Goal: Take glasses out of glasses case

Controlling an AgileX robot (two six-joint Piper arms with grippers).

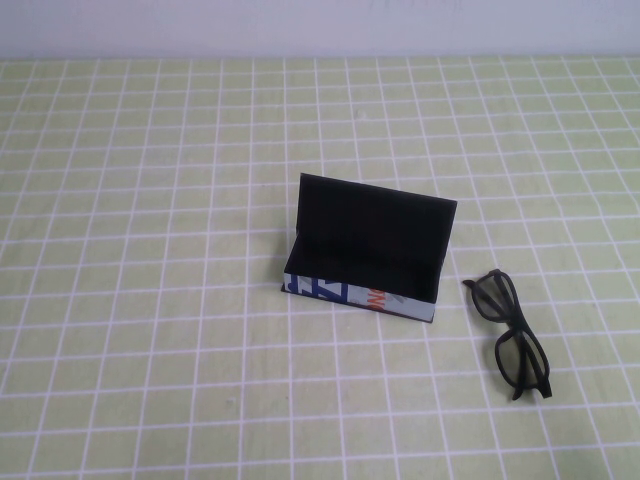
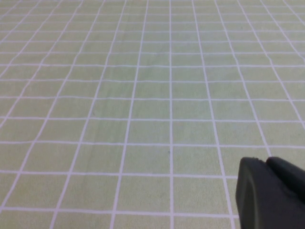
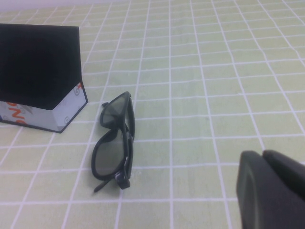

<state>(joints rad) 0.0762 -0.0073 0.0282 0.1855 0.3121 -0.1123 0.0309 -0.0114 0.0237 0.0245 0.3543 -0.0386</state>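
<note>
The glasses case stands open in the middle of the table, its flat lid upright and its white printed strip facing the front. Its inside looks dark and empty. The black glasses lie folded on the cloth just to the right of the case, apart from it. The right wrist view shows the glasses beside the case's end. My right gripper is shut and empty, short of the glasses. My left gripper is shut and empty over bare cloth. Neither gripper shows in the high view.
A green cloth with a white grid covers the whole table. A pale wall runs along the far edge.
</note>
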